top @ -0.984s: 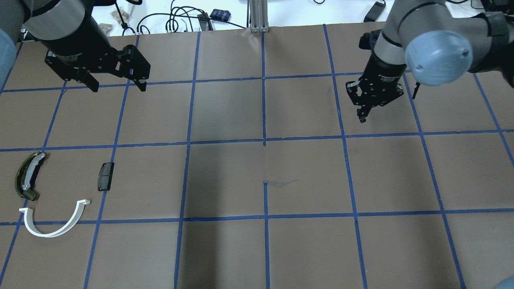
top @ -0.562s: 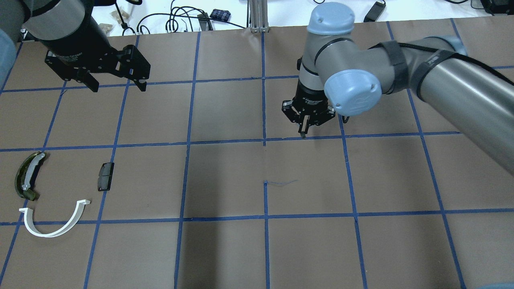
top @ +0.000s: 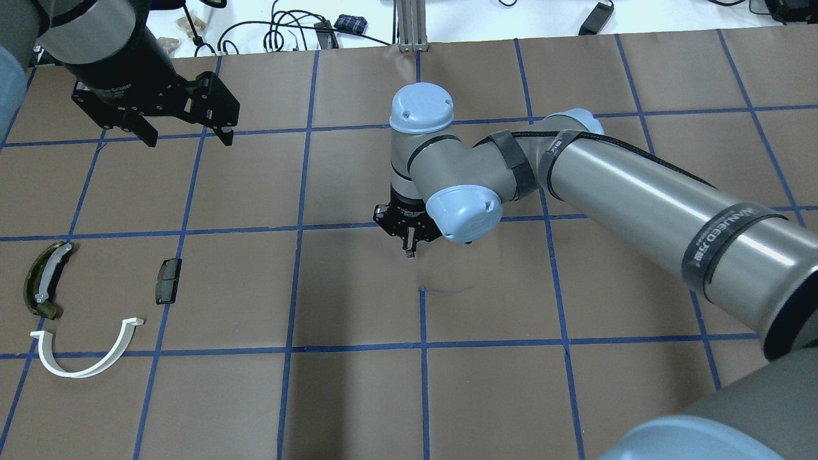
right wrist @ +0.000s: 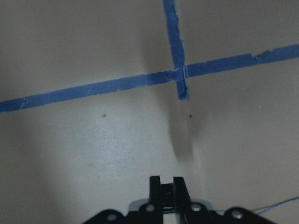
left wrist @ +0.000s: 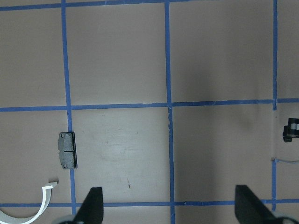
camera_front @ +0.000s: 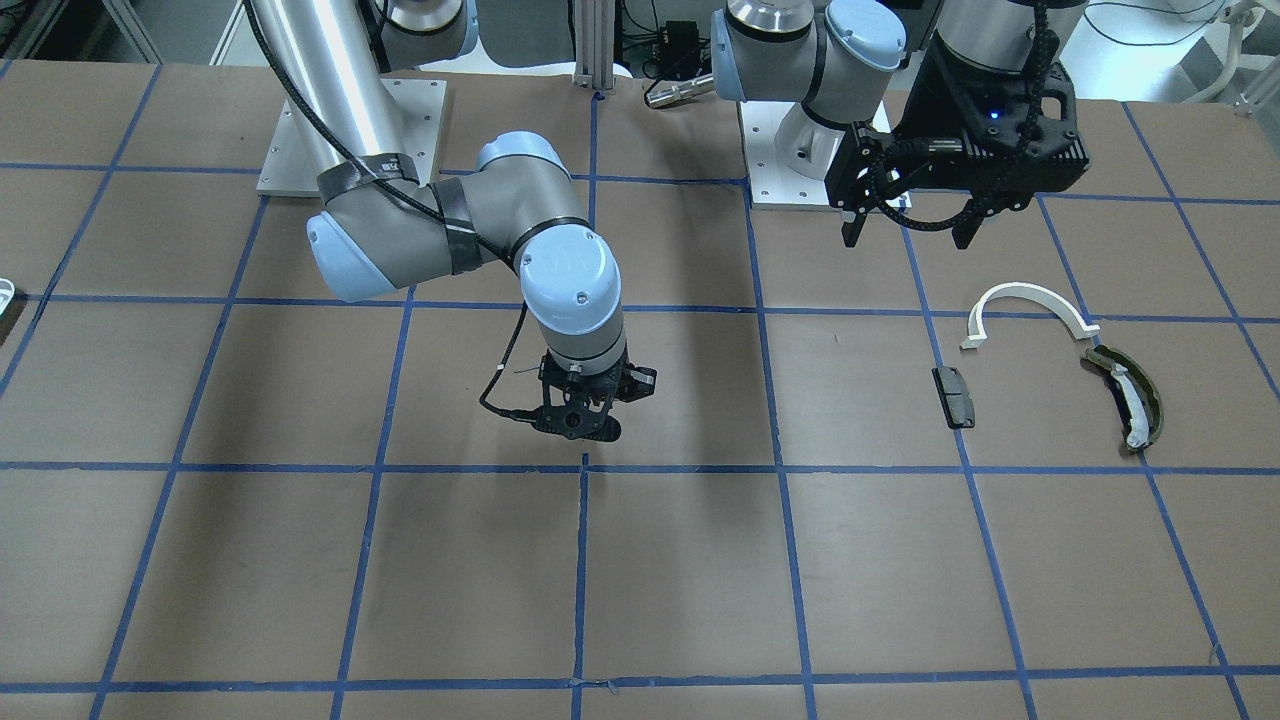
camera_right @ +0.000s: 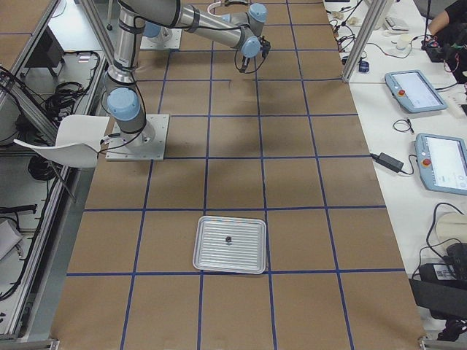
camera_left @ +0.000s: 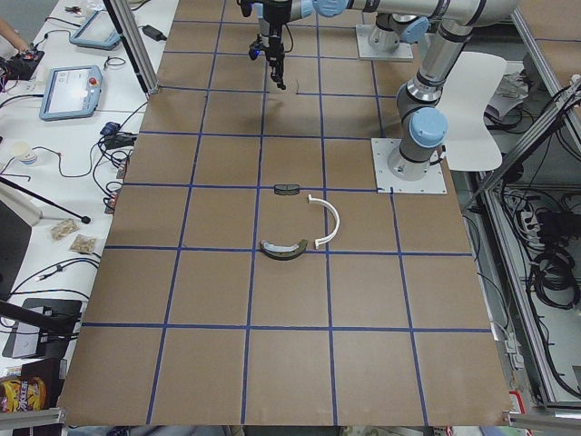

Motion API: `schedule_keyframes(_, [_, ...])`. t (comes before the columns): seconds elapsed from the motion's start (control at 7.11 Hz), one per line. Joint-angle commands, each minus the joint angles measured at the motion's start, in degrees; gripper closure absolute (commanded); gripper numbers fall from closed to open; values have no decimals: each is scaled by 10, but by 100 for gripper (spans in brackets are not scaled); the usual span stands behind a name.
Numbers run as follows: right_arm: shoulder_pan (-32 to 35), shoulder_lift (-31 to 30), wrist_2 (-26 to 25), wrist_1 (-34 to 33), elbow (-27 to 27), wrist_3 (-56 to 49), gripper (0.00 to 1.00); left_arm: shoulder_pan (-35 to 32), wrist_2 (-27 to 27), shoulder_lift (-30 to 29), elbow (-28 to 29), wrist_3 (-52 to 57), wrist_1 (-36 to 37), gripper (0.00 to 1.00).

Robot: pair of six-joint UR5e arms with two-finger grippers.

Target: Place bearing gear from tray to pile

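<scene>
My right fingers point straight down and hang low over the middle of the table. A crossing of the blue tape lines is just ahead of them. They are pressed close together. Something tiny sits between them.

My left fingers are spread wide apart and hold nothing. They hang high over the left half of the table.

The tray lies flat in the right half of the table, near the right end edge. It sits about halfway between my side and the far side. A small dark bearing gear lies in the middle of it. The tray is well apart from both of my arms.

The pile lies in the left half of the table, away from every edge. It has three parts, and they lie near each other but do not touch:
- The white half-ring lies flat, closest to my side.
- The olive-green curved piece with its white strip lies just beside one end of the ring, toward the left end edge.
- The small dark grey block lies on a blue tape line, toward the middle of the table.

My right fingers are well apart from the pile.
</scene>
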Motion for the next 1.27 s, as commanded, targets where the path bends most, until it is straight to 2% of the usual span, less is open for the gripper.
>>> schedule_keyframes(0.0, [6, 8, -8, 1, 2, 6, 100, 0, 0, 0, 0, 0, 0, 0])
schedule_keyframes(0.14, [6, 8, -9, -1, 6, 7, 33, 0, 0, 1, 0, 0, 0, 0])
schedule_keyframes(0.28, [6, 7, -7, -8, 18, 2, 7, 0, 0, 0, 0, 0, 0, 0])
schedule_keyframes(0.42, [-6, 0, -10, -4, 17, -2, 0, -2, 0, 1, -1, 0, 0, 0])
schedule_keyframes(0.56, [-32, -16, -10, -4, 13, -5, 0, -3, 0, -2, 4, -4, 1, 0])
schedule_keyframes(0.7, [-96, -56, -10, 5, 10, -55, 0, -3, -4, -2, 7, -8, 3, 0])
schedule_keyframes(0.98, [-253, -129, -11, 88, 15, -264, 0, -15, -15, -13, 8, -55, 2, 0])
schedule_keyframes(1.12, [-317, -147, -50, 96, 14, -355, 0, -32, -52, -26, 9, -96, 22, 0])
